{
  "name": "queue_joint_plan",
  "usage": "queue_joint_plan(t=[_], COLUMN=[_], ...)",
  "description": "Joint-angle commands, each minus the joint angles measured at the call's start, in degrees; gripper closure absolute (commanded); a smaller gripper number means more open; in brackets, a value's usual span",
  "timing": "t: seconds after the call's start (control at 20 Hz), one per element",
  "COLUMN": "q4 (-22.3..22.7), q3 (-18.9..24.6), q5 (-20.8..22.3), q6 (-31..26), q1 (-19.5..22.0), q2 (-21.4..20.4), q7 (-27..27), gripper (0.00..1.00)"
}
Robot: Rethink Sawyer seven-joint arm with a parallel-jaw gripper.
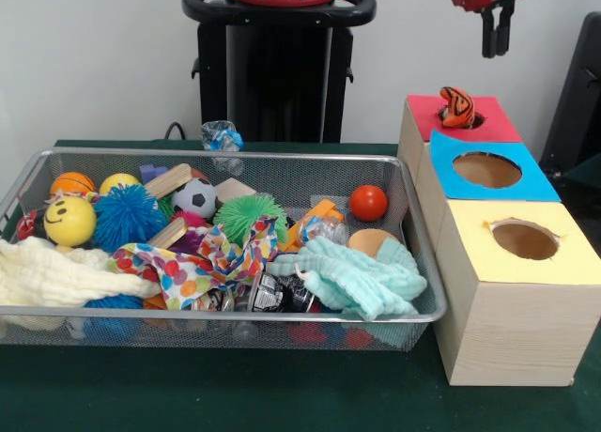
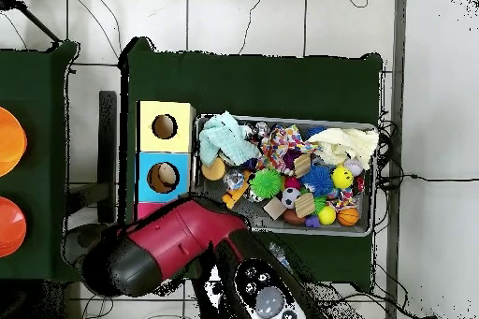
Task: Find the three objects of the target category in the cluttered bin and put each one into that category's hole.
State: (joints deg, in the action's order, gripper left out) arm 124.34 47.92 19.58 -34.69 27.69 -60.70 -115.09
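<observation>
My gripper (image 1: 497,38) hangs high at the right of the front view, closed with nothing between its fingers. Right below it an orange soft toy with black stripes (image 1: 457,107) rests in the hole of the red-topped box (image 1: 498,122). The wire bin (image 1: 427,312) holds balls: a red one (image 1: 368,203), a soccer ball (image 1: 194,197), a yellow smiley ball (image 1: 69,221), a small basketball (image 1: 72,183), and blue (image 1: 127,216) and green (image 1: 249,216) spiky balls. In the overhead view my arm (image 2: 178,240) hides the gripper and the red box.
A blue-topped box (image 1: 531,183) (image 2: 145,177) and a yellow-topped box (image 1: 470,254) (image 2: 145,126) stand in a row beside the bin (image 2: 281,118). A mint cloth (image 1: 352,277), a cream cloth (image 1: 56,272), a spotted cloth (image 1: 202,258) and wooden blocks (image 1: 169,178) crowd the bin.
</observation>
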Motion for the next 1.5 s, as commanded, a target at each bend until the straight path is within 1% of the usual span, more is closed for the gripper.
queue_joint_plan(t=[0.05, 0.1, 0.2, 0.25, 0.4, 0.45, 0.8, 1.2, 1.5], q4=[-0.70, -0.49, -0.26, -0.33, -1.54, -1.51, -1.31, -0.97, -1.25], q3=[2.86, 2.80, 3.39, 3.39, 1.74, 1.30, 0.11, -1.00, -3.28], q5=[-1.54, -1.42, -2.57, -2.47, 0.42, 1.04, 2.96, 4.56, 7.79], q6=[-6.78, -6.51, -7.32, -7.27, -5.40, -4.71, -2.06, 0.01, 3.77], q1=[1.60, 1.66, 2.10, 2.05, 0.99, 0.83, 0.06, -0.81, -2.70], q2=[-2.48, -2.39, -3.82, -3.66, 0.01, 0.65, 2.79, 3.67, 6.02], q7=[6.66, 6.56, 6.86, 6.84, 6.13, 5.77, 4.42, 3.21, 0.97], gripper=[1.00, 1.00, 1.00, 1.00, 1.00, 1.00, 1.00, 1.00, 1.00])
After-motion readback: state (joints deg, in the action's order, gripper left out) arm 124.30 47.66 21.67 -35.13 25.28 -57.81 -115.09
